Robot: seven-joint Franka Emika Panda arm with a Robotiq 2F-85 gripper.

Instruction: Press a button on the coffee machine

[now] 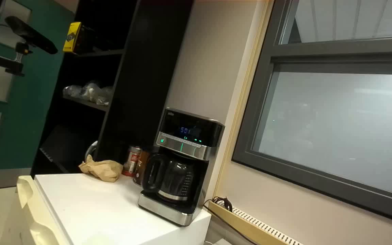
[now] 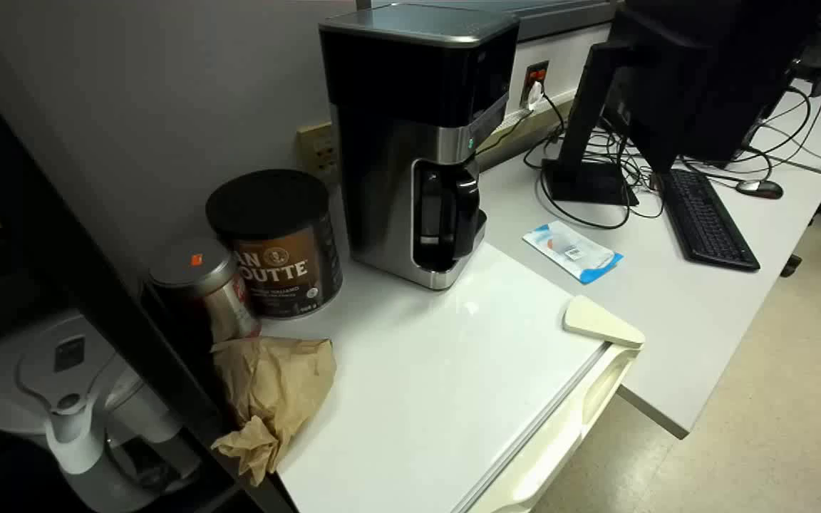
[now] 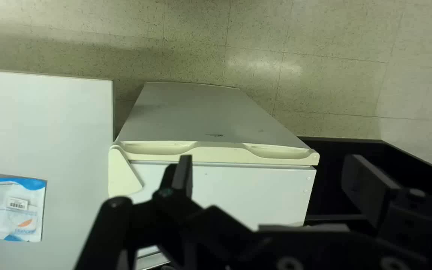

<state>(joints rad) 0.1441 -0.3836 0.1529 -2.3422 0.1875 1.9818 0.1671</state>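
The black and silver coffee machine (image 1: 209,132) stands upright on a white fridge top (image 1: 90,207); it also shows from its side in an exterior view (image 2: 389,185). Its bluish display (image 1: 185,130) is lit above a silver button strip (image 1: 179,140) with green lights. The glass carafe (image 1: 174,180) sits in its base. My gripper (image 3: 274,183) shows only in the wrist view, with its fingers wide apart and nothing between them. It is above the fridge, pointing toward its front edge and the floor. A silver edge at the bottom of the wrist view may be the coffee machine; I cannot tell.
A brown coffee can (image 2: 279,278), a smaller reddish can (image 2: 200,285) and a crumpled paper bag (image 2: 275,399) stand beside the machine. A black shelf (image 1: 148,68) is near them. A desk (image 2: 667,342) bears a packet (image 2: 573,251), a monitor and a keyboard (image 2: 706,217).
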